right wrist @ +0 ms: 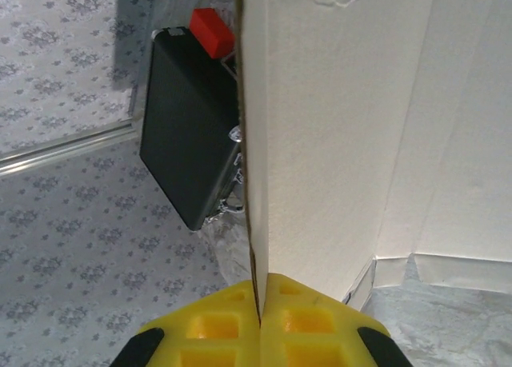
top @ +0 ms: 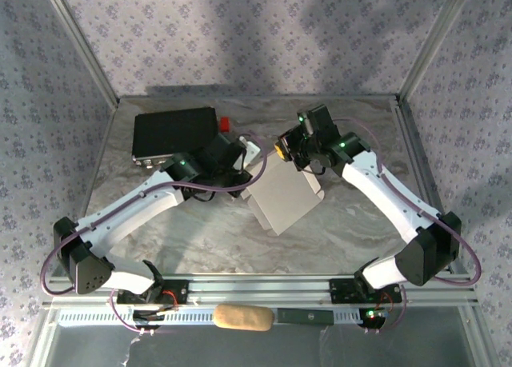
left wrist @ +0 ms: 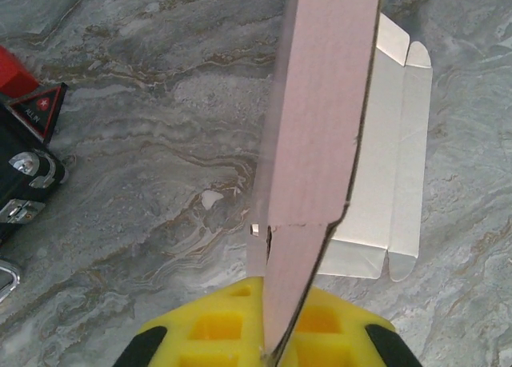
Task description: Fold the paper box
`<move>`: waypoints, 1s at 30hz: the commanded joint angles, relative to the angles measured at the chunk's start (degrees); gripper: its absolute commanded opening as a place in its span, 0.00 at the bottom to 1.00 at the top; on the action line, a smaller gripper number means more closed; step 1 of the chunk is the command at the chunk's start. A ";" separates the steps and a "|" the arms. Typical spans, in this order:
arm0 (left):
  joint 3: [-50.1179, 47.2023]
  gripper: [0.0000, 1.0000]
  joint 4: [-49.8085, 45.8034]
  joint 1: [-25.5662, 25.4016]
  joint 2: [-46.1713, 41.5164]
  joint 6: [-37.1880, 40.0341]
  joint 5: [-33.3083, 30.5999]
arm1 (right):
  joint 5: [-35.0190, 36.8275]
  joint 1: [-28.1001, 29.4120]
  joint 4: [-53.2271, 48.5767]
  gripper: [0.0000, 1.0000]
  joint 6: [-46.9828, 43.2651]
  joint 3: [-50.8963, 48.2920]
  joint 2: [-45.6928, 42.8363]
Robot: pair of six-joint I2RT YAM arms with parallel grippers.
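You see the left gripper point(left wrist: 270, 345) pinching a raised pink flap of the paper box point(top: 280, 197), which sits mid-table between both arms, flap running lengthwise away from it, while the right gripper point(right wrist: 261, 335) clamps an upright whitish panel's edge.

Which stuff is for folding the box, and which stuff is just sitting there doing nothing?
For the job:
- the paper box, pink outside, whitish inside
- the left gripper, pinching one flap
- the right gripper, pinching another edge

Just lying about:
- the black case
- the red block at its corner
- the tan lump at the near edge
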 commanded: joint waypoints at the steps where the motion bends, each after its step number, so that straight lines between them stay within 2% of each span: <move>1: -0.59 0.27 4.03 -0.67 -5.94 -1.75 1.16 | 1.35 -0.70 -0.80 0.00 1.39 -1.67 -1.17; 3: -1.66 0.42 6.80 -0.59 -10.18 -4.28 2.08 | 1.40 -0.89 -1.05 0.00 1.44 -1.67 -1.17; 5: -2.05 0.48 7.97 0.27 -14.12 -6.21 3.04 | 1.07 -1.10 -1.05 0.00 1.45 -1.74 -1.14; 7: -1.10 0.42 6.93 2.70 -15.19 -6.37 6.10 | 0.91 -1.24 -1.04 0.00 1.45 -1.62 -1.19; 10: 2.22 0.30 -0.24 5.34 -10.97 -4.24 8.11 | 0.73 -1.24 -0.88 0.00 1.61 -1.54 -1.22; 14: 3.80 0.23 -2.56 5.80 -4.50 -2.15 10.59 | 0.46 -1.19 -0.96 0.00 1.99 -1.65 -1.31; 26: 3.87 0.23 -0.77 4.19 0.79 -0.79 12.62 | -0.37 -1.64 -1.04 0.00 2.34 -1.72 -1.68; 30: 2.97 0.29 0.22 3.67 0.67 -1.05 12.35 | -0.68 -1.67 -0.61 0.00 2.53 -2.10 -1.62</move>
